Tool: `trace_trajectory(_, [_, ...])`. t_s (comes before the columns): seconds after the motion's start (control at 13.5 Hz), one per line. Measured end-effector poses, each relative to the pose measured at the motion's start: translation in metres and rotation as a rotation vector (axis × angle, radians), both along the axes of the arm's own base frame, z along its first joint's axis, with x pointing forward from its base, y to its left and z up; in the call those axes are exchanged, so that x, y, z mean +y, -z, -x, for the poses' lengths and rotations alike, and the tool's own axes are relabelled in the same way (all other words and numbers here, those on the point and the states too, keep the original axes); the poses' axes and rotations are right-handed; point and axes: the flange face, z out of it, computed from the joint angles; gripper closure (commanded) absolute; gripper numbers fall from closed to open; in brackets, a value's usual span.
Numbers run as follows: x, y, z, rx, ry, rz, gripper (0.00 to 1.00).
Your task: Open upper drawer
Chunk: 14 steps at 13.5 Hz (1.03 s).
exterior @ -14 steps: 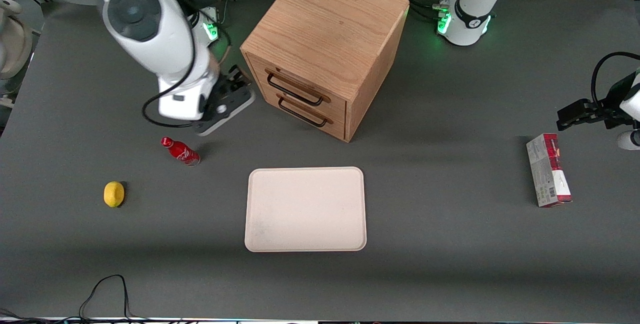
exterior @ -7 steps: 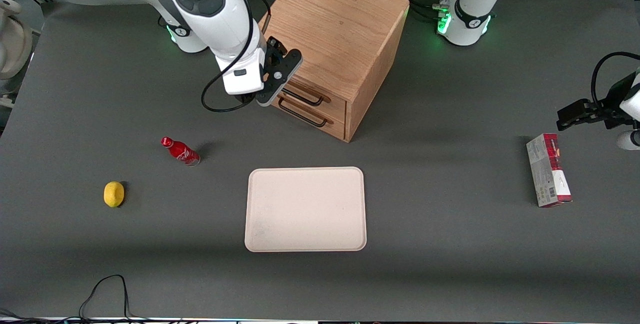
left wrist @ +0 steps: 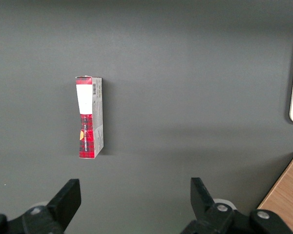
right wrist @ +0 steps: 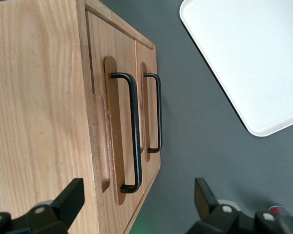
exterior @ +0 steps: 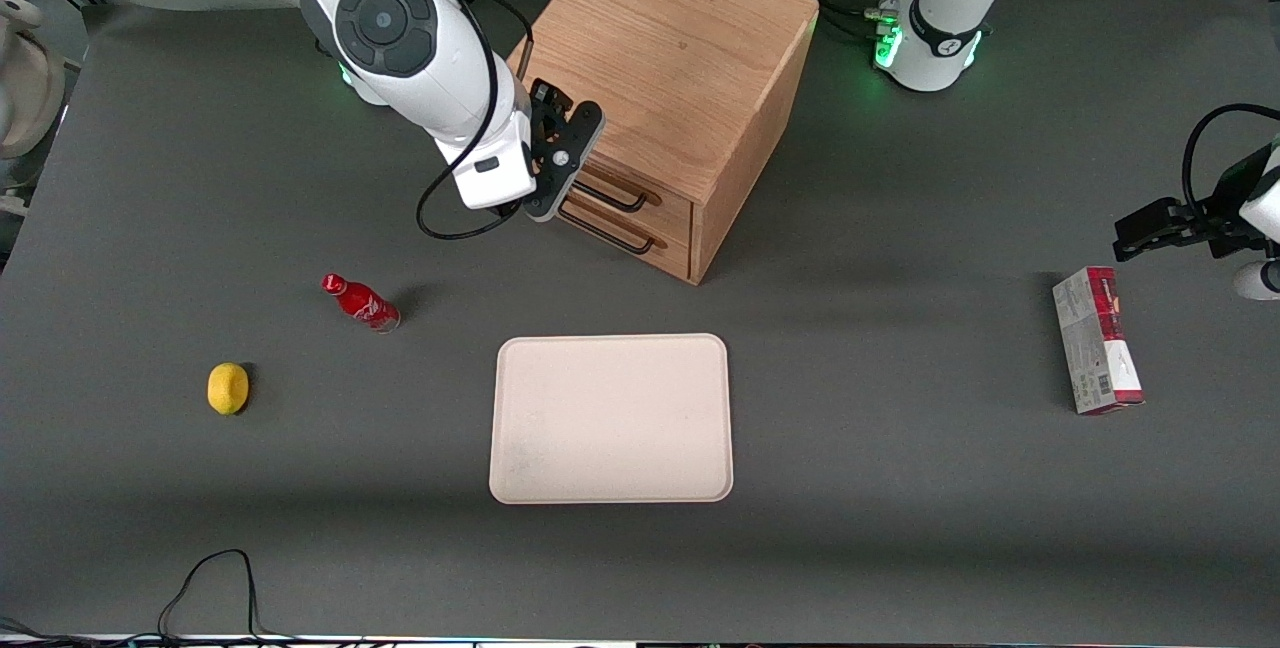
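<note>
Hovering: tool released, above upper drawer handle | drawer shut

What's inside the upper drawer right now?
Cannot tell: the upper drawer is shut, its front covering the interior. Only its black handle shows. The gripper, jaws open, hovers in front of it.

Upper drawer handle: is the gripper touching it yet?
Apart. In the right wrist view the gripper hangs open, fingers clear of the upper drawer handle.
</note>
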Motion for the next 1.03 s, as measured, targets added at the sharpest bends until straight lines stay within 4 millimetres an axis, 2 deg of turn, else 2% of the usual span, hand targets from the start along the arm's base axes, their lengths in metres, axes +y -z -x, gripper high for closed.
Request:
trace_trajectory(0.3, [0.005, 0.031, -0.007, -0.017, 0.015, -0.008, 0.00])
trace_trajectory(0.59, [0.006, 0.062, -0.005, -0.010, 0.008, -0.001, 0.00])
trace_trajectory(1.03, [0.012, 0.091, 0.007, -0.003, -0.014, 0.006, 0.00])
